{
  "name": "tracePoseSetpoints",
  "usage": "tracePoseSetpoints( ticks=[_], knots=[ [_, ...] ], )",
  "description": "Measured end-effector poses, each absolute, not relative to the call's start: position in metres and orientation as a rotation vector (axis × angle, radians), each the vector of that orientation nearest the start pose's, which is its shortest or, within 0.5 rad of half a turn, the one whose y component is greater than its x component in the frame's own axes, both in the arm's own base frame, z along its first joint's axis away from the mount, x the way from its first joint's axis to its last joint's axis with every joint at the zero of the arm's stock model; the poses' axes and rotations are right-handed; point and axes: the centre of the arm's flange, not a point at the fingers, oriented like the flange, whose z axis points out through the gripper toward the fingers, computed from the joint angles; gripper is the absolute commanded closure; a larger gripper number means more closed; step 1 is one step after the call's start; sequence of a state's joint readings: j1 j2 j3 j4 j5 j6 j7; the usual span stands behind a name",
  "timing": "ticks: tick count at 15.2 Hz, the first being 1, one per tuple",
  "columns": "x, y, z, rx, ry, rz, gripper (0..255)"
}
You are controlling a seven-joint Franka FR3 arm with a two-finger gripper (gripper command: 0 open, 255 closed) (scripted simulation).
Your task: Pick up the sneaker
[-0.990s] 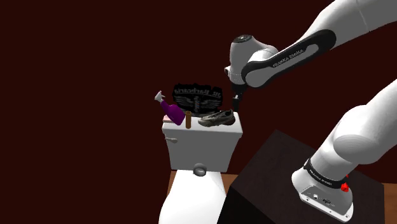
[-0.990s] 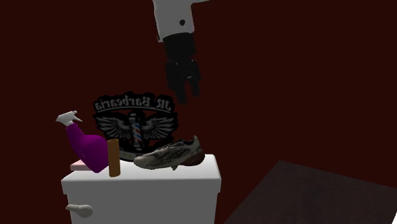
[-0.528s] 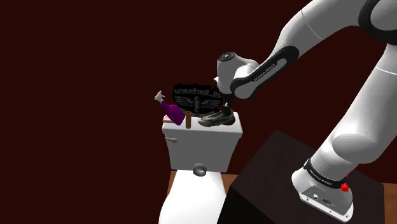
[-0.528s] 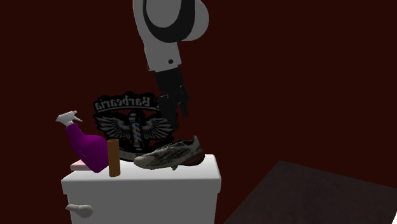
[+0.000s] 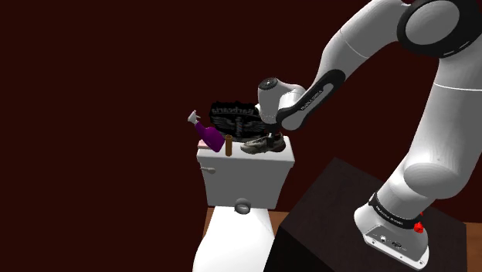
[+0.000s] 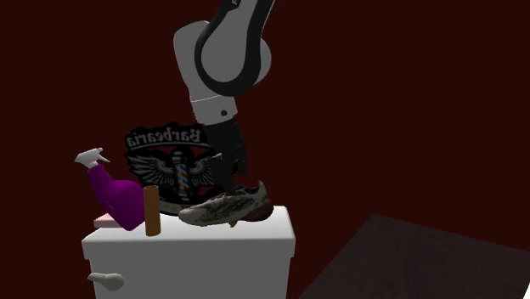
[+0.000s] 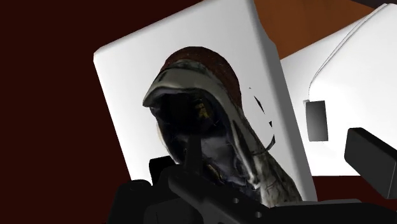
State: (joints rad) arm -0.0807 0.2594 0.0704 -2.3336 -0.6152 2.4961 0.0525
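Observation:
A grey-and-white sneaker (image 5: 264, 144) with a reddish heel sits upright on the white toilet tank lid (image 5: 249, 160), toward the shoulder view's right. My black gripper (image 5: 270, 137) has come down onto it from above. In the second exterior view the fingertips (image 6: 231, 182) reach the top of the sneaker (image 6: 228, 208). In the wrist view the gripper (image 7: 280, 159) is open: one finger (image 7: 191, 153) stands at the sneaker's (image 7: 203, 70) dark opening, and the other finger (image 7: 372, 159) is well outside it, past the lid (image 7: 127, 83).
A purple spray bottle (image 5: 205, 133) and a brown cylinder (image 5: 229, 144) stand on the lid beside the sneaker. A black barber sign (image 5: 238, 117) leans behind them. The toilet bowl (image 5: 232, 239) is below, and the dark stand (image 5: 332, 216) is at lower right.
The arm has swung down and toward the shoulder view's left. The gripper dropped from well above the tank to the sneaker. The sneaker, bottle and cylinder have not moved.

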Motion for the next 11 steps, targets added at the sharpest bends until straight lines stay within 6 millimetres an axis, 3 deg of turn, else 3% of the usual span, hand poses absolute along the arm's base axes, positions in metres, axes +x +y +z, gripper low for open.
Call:
tracePoseSetpoints(
  ticks=[2,3,11],
  knots=[
    [0.5080,-0.0015,0.2074,-3.378,-0.772,0.142,0],
    [0.5080,-0.0015,0.2053,-3.378,-0.772,0.142,255],
    [0.5087,-0.0005,0.2054,-3.379,-0.773,0.135,255]
  ],
)
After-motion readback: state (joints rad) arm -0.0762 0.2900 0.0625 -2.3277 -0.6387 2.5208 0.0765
